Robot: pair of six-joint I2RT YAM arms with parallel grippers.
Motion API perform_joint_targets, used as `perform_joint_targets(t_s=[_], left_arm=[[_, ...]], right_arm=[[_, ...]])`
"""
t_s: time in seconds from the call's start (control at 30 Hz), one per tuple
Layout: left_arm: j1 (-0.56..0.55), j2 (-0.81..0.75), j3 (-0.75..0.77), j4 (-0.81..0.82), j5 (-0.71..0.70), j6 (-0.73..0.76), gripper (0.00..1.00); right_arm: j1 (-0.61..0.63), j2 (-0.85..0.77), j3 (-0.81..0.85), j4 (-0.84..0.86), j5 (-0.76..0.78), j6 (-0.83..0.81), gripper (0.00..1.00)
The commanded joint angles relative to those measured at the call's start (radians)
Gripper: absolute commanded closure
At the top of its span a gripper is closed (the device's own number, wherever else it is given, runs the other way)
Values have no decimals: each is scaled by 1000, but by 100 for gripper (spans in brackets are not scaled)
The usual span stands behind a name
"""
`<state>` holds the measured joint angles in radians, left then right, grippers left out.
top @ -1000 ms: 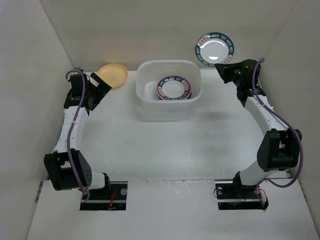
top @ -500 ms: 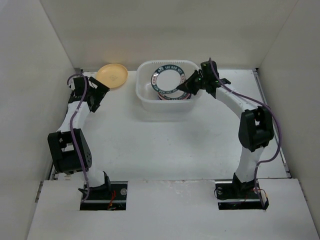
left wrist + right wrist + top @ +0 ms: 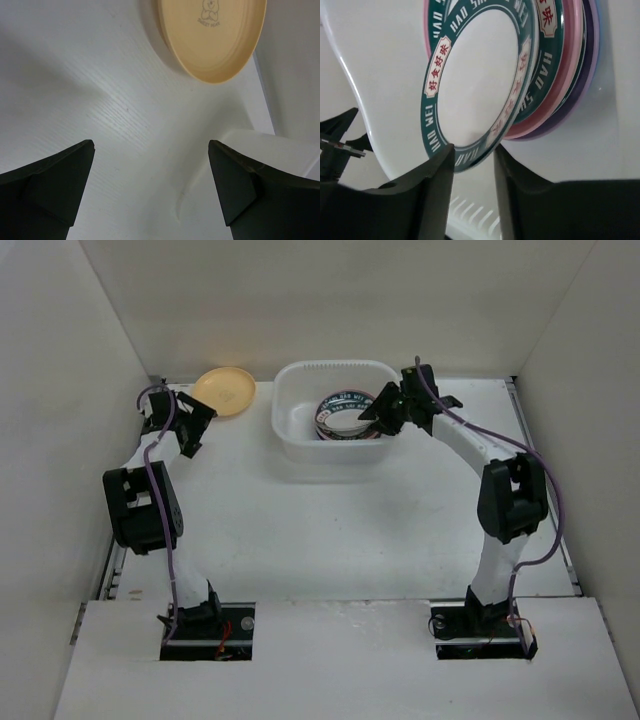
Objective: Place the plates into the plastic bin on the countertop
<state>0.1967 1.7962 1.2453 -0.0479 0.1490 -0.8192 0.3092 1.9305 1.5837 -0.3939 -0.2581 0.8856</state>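
Observation:
The plastic bin (image 3: 290, 445) stands at the back middle of the countertop (image 3: 330, 530) and holds a stack of plates (image 3: 343, 417). My right gripper (image 3: 372, 412) reaches over its right rim. In the right wrist view a white plate with a dark teal patterned rim (image 3: 475, 75) leans on the stack, over pink (image 3: 560, 85) and purple (image 3: 587, 75) plates. Its lower rim sits between my right gripper's (image 3: 474, 155) parted jaws, which stand open. A yellow-orange plate (image 3: 225, 390) (image 3: 220, 35) lies at the back left. My left gripper (image 3: 193, 420) (image 3: 152, 190) hovers open just short of it, with nothing between its fingers.
White walls close in the countertop at the back and both sides. The bin's translucent wall (image 3: 380, 75) rises close beside my right fingers. A white raised edge (image 3: 280, 150) shows next to my left gripper's right finger.
My right arm swung from the back right wall to the bin with the teal-rimmed plate, lowered it onto the stack and opened its jaws. My left arm drew closer to the yellow-orange plate.

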Motion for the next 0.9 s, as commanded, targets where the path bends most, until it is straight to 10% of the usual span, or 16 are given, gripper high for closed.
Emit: perform_joint_targets(t_s=[0.0, 0.17, 0.57, 0.87], left_arm=[[4, 37, 71, 72, 20, -12, 0], [4, 132, 124, 123, 23, -26, 0], [5, 371, 304, 144, 31, -100, 10], [7, 491, 422, 119, 17, -135, 52]], right_arm=[[3, -96, 29, -37, 60, -65, 47], [12, -191, -7, -71, 135, -115, 18], [-22, -484, -224, -31, 155, -128, 14], [-78, -634, -363, -23, 177, -91, 15]])
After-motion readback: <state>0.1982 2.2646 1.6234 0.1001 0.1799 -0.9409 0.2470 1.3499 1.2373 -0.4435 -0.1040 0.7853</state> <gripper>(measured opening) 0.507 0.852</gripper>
